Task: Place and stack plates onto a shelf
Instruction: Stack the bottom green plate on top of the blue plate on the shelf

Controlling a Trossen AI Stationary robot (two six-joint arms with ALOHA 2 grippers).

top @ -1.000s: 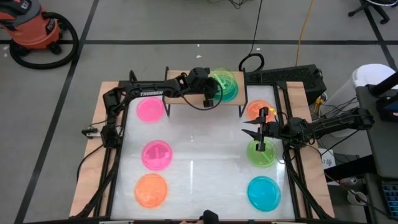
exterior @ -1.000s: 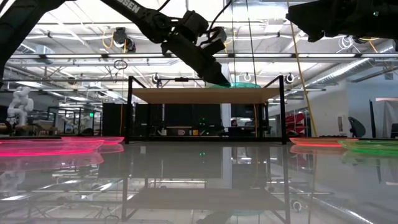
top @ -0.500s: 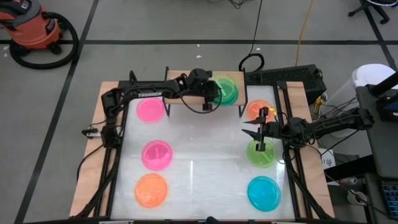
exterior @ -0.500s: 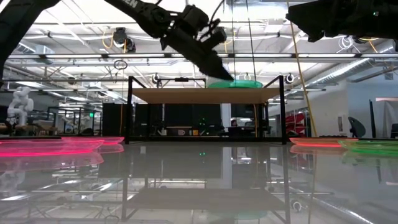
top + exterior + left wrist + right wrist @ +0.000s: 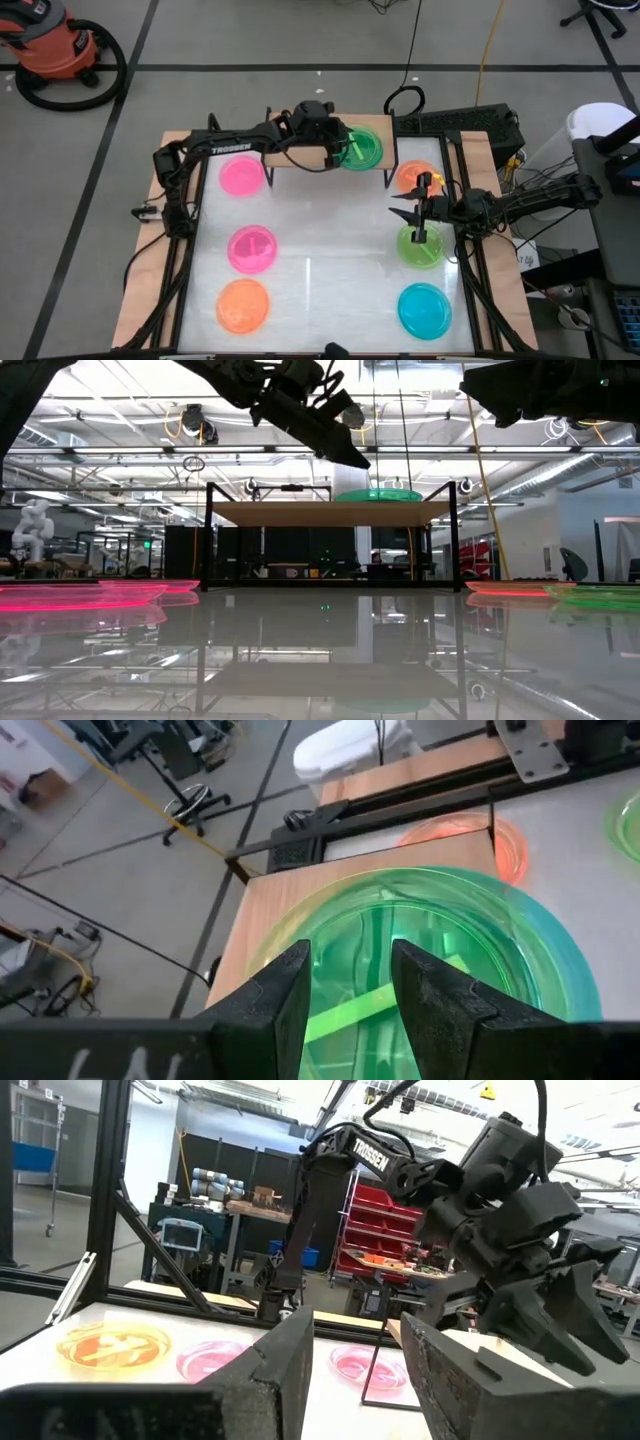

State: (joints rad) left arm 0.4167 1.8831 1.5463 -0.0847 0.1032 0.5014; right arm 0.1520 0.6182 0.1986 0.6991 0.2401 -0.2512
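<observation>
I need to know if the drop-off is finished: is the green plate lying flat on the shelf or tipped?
Flat. The green plate lies level on the shelf, and the left gripper hangs open above it, clear of it.

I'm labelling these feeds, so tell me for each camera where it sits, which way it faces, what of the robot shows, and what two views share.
High view: overhead, looking straight down on the table; both arms show, the left gripper over the shelf.
Low view: at tabletop height, facing the room; the left arm reaches above the shelf.
Left wrist view: on the left arm, looking down past its open fingers at the green plate.
Right wrist view: on the right arm, facing across the table past its open fingers at the left arm.
Shared: high and low views both show the green plate lying on the shelf.
</observation>
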